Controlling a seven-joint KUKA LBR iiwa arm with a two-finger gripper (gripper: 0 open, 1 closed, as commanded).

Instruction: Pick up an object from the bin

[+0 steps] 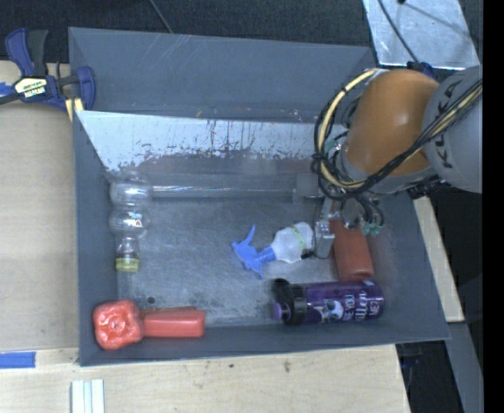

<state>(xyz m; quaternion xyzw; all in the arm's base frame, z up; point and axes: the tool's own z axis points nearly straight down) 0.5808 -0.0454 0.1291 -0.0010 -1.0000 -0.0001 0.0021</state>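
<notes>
Brown block at five o'clock from gripper, sprayer at nine; couldn't tell if open; needed centring over one first.

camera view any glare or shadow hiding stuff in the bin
Camera view: bright glare washes the bin's far wall; the clear bottle at left nearly blends into the grey floor; the gripper sits in shade under the arm, beside a spray head and a brown bottle.

Dark, nearly black floor spreads across the view's top.
</notes>
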